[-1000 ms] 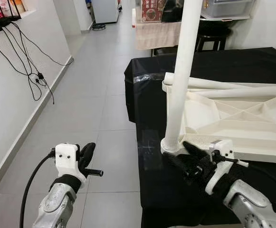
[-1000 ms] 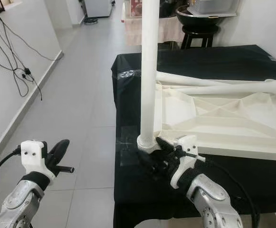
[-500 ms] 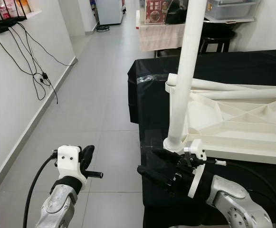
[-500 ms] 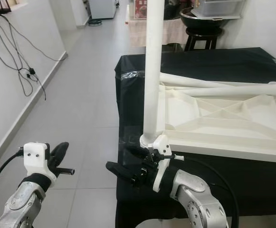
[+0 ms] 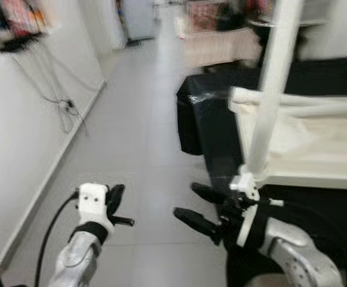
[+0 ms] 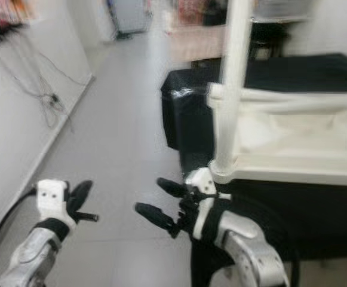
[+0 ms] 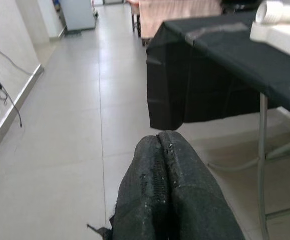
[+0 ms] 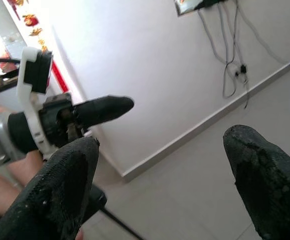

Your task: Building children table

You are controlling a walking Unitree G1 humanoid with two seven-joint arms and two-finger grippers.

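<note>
Tiled hallway, right pincer spread wide, left pincer pressed closed

Both head views are motion-blurred: the items on the wall shelf at upper left and the furniture at the far end of the corridor cannot be identified. The upright white tubular table leg is cut off by the top edge, and the overturned white ribbed plastic tabletop runs out at the right edge, so its far legs cannot be counted. The black cloth-covered work table is cropped at right and bottom.
</note>
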